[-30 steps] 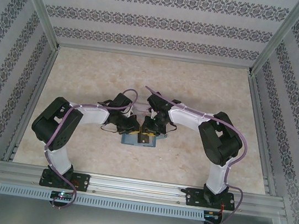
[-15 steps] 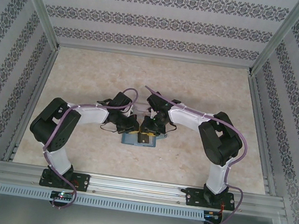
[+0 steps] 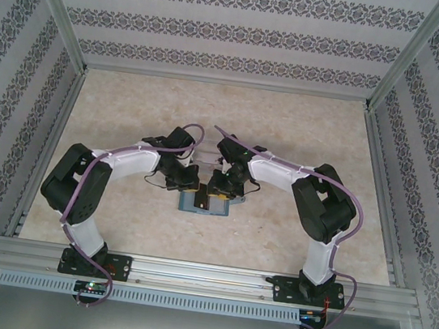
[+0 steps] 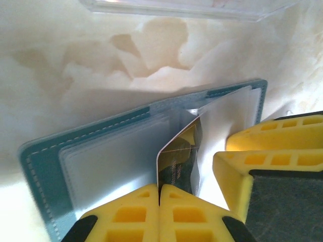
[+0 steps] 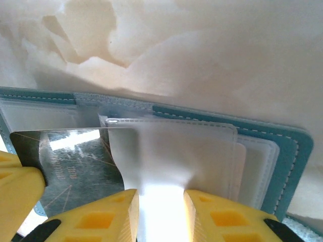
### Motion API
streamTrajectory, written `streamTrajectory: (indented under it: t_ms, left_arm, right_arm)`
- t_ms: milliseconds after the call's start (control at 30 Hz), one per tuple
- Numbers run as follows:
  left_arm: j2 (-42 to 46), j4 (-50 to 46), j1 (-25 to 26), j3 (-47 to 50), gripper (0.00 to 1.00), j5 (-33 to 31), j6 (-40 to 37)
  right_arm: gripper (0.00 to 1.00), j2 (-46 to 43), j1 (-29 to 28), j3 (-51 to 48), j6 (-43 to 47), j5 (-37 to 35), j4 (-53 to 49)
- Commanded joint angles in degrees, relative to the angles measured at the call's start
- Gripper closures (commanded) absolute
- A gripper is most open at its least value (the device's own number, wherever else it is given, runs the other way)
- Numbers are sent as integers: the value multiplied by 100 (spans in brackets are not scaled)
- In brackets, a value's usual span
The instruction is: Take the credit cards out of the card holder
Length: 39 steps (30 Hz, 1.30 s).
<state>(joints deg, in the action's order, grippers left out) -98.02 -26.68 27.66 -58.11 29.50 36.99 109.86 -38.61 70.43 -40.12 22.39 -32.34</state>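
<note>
The left fingers point(image 4: 154, 214) are pressed together, clamped on the lower edge of a dark credit card point(image 4: 177, 160) with gold-coloured marks. In the left wrist view the card rises from them toward 12 o'clock, tilted, its upper end among the clear sleeves at the fold of the card holder point(image 4: 86, 137). The right fingers point(image 5: 202, 216) stand apart, and a translucent sleeve point(image 5: 171, 156) of the holder lies in the gap between them, running up toward 12 o'clock; whether they press on it cannot be told. In the right wrist view the dark card sits at 9 o'clock of that sleeve, partly under it, its left corner against one yellow left finger at the frame's 8 o'clock. The card holder lies open and flat on the pale marbled counter point(image 4: 75, 60), a teal border with light stitching framing its grey-blue inner panels and clear pockets. From above, the holder is near the middle of the counter, with the left fingers over its 10 o'clock corner and the right fingers over its 1 o'clock side, close to each other. A clear tray point(image 4: 192, 7) rests on the counter just beyond the holder at 12 o'clock, apart from it. The left arm point(image 3: 85, 187) and right arm point(image 3: 320, 203) bend inward from bases at 7 and 5 o'clock.
</note>
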Motion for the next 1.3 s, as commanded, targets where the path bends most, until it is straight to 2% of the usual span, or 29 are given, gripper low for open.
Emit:
streamTrajectory:
  t_ms: [0, 800, 1067, 1267]
  left_arm:
    - [151, -661, -54, -151, 94, -356, -254]
    - [136, -887, -55, -315, 93, -696, -89]
    - [66, -871, -51, -356, 93, -643, -35]
    - [-54, -498, -37, -329, 89, -145, 79]
  right_arm:
    - [69, 75, 66, -118, 116, -167, -146]
    - [72, 327, 39, 125, 219, 19, -220]
    - [72, 367, 49, 170, 252, 34, -248]
    - [72, 387, 60, 172, 269, 41, -251]
